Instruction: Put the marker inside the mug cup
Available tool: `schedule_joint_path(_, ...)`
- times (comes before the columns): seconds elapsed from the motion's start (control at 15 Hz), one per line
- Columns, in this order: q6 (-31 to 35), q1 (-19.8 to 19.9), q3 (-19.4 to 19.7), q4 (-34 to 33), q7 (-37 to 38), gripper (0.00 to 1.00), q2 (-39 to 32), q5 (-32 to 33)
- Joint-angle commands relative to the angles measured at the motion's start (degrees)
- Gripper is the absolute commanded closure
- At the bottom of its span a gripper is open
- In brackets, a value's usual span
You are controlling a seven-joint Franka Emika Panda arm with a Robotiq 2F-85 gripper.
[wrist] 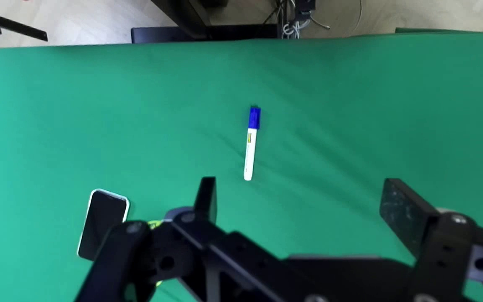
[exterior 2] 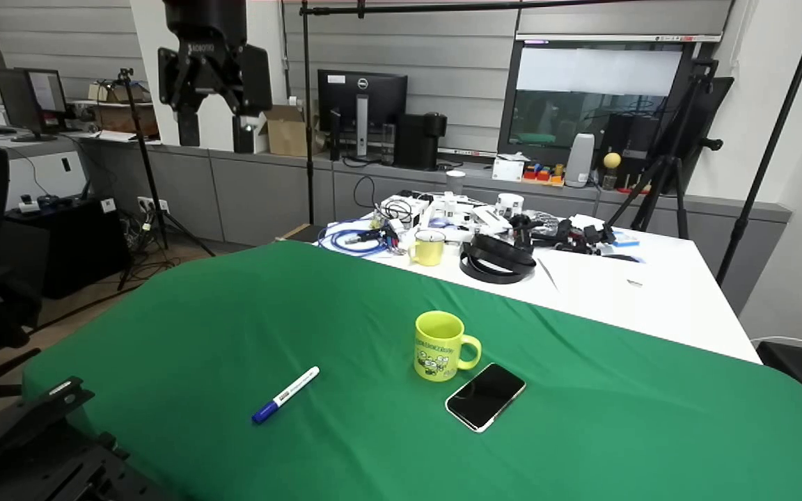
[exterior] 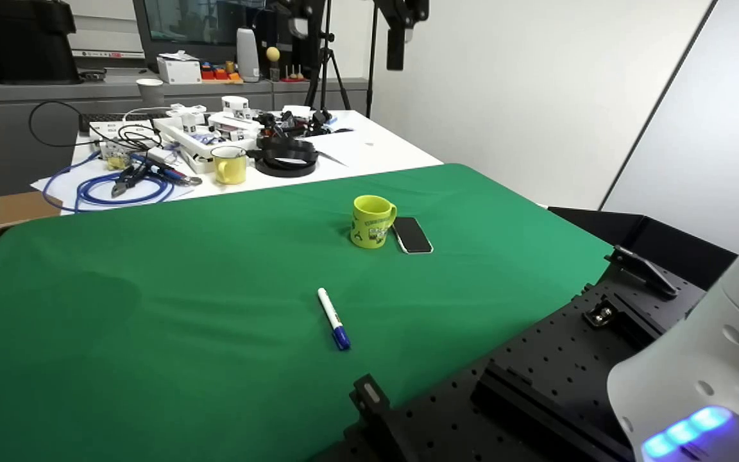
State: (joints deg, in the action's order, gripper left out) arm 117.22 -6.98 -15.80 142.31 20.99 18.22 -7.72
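Note:
The marker [exterior: 330, 312], white with a dark blue cap, lies flat on the green cloth in both exterior views [exterior 2: 289, 391]. In the wrist view the marker [wrist: 250, 147] lies above the fingertips, cap end up. The yellow-green mug [exterior: 365, 226] stands upright on the cloth in both exterior views [exterior 2: 434, 353], with its handle towards the phone. In the wrist view the mug [wrist: 154, 224] is mostly hidden behind a finger. My gripper [wrist: 300, 182] is open and empty. It hangs high above the cloth in both exterior views [exterior 2: 216, 139], apart from marker and mug.
A phone [exterior: 412, 235] lies on the green cloth [exterior 2: 617, 417] close beside the mug. A white table [exterior 2: 603, 296] behind bears a paler yellow mug [exterior 2: 429, 249], cables, black straps and tools. A black perforated base plate [exterior: 536, 378] edges the cloth near the robot's base.

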Motion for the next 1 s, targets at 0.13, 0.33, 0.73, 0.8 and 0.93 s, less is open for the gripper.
schedule_joint_path(0.13, 0.46, -0.89, 0.98, 0.8, 0.22, 0.0, -1.02, 0.3)
schedule_joint_path(0.33, 0.51, -0.88, 0.99, 0.79, 0.22, 0.0, -0.98, 0.3)
schedule_joint_path(0.73, 23.0, 0.25, 1.24, 6.5, 3.83, 0.0, -7.44, 0.85)
schedule_joint_path(0.8, 26.19, 0.02, 1.39, 7.56, 3.08, 0.0, -8.69, 1.12)
schedule_joint_path(0.93, 30.28, 0.0, 1.39, 9.29, 3.75, 0.0, -11.79, 2.95)
